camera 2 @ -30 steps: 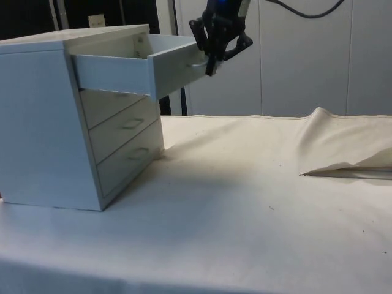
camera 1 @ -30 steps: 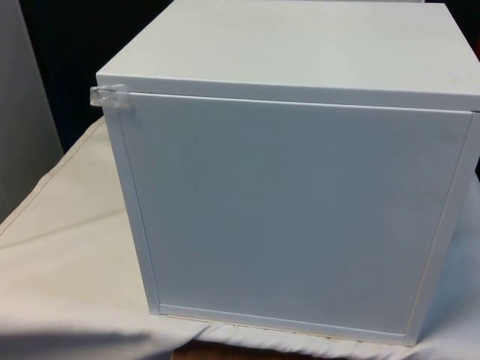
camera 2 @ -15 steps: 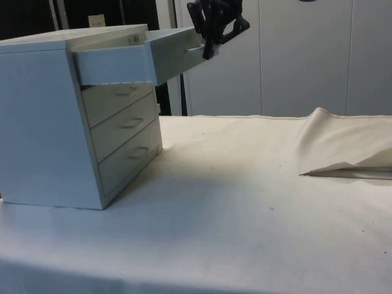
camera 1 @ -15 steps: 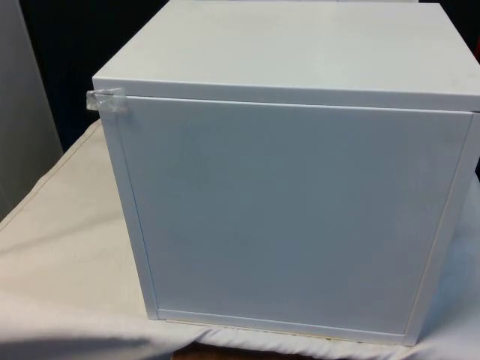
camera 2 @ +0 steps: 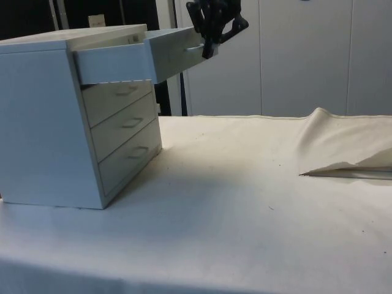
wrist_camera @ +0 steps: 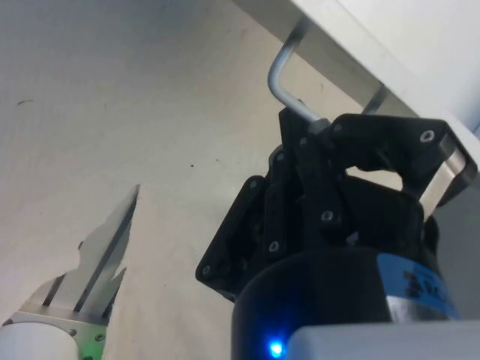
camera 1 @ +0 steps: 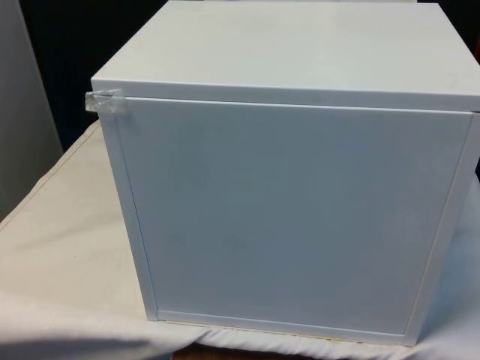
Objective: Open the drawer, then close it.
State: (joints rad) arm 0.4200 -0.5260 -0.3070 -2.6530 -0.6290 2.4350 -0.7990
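The drawer [camera 2: 147, 58] is white and it is the top one in a white chest of drawers [camera 2: 49, 122]. It is pulled partway out of the chest, so its long side wall sticks out past the front of the chest. The side wall looks plain and flat. On its front is a thin, bent metal handle [wrist_camera: 289, 82], shiny and grey, fixed to the drawer front by two short legs.

The black gripper [camera 2: 211, 46] is right at the front of the drawer, up at the handle. In the wrist view the gripper [wrist_camera: 311, 135] has its black fingers [wrist_camera: 300, 146] closed around the handle bar, so it is grasping the handle.

Under the top drawer, the chest has three more drawers [camera 2: 125, 125]. They are pushed in and each has a small handle in the middle.

In the front view the chest [camera 1: 292, 210] turns its flat white back to us. A little piece of clear tape [camera 1: 105, 101] sticks on the top corner of the chest at the front view's left.

The chest stands on a table under a white cloth [camera 2: 245, 214]. Well away from the chest, on the far side of the drawer fronts, the cloth is bunched up into a fold [camera 2: 343, 147]. Behind the chest are dark cabinets [camera 2: 92, 12].
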